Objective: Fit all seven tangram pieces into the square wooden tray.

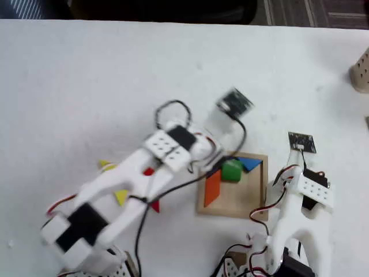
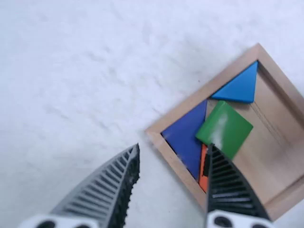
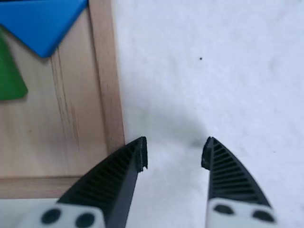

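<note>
The square wooden tray sits at 4 o'clock on the table; left jaws and right jaws both gape, empty. The green square overlaps the dark blue triangle, so a push there may wedge it crooked, or shove the tray toward 3 o'clock

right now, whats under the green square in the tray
The green square overlaps the edge of the dark blue piece and bare tray floor. Whether it also covers part of the orange piece cannot be told; the left gripper's finger hides that spot.
</note>
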